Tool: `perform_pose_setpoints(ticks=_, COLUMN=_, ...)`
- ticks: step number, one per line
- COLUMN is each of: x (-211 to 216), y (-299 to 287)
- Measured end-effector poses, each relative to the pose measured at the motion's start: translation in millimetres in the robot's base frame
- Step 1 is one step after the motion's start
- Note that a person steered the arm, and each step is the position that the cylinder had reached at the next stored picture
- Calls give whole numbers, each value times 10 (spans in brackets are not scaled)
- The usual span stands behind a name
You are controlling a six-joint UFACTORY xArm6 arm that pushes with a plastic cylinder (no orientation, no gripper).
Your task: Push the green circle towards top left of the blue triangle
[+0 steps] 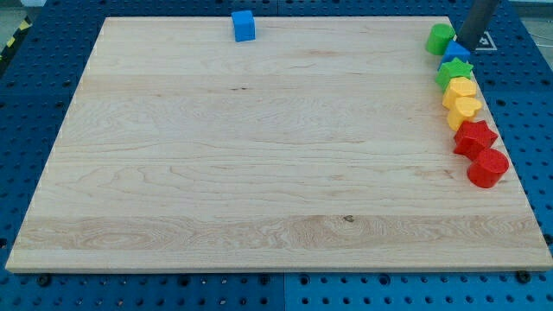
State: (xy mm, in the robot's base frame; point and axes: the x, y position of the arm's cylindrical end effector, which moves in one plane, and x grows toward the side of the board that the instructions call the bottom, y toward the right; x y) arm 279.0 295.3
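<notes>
The green circle point(439, 38) lies at the board's top right corner. The blue triangle point(457, 52) touches it on its lower right side. My rod comes down from the view's top right, and my tip point(466, 42) stands just right of the green circle and right above the blue triangle, close to both. I cannot tell whether it touches either one.
A column of blocks runs down the right edge below the blue triangle: a green star point(453, 72), two yellow blocks point(461, 89) point(463, 110), a red block point(474, 136) and a red circle point(487, 168). A blue cube point(244, 26) sits at the top edge of the wooden board point(259, 173).
</notes>
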Motion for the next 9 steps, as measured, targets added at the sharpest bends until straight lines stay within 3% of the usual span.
perform_pose_setpoints(ticks=3, x=-202, y=-53)
perform_pose_setpoints(ticks=9, x=-333, y=-979)
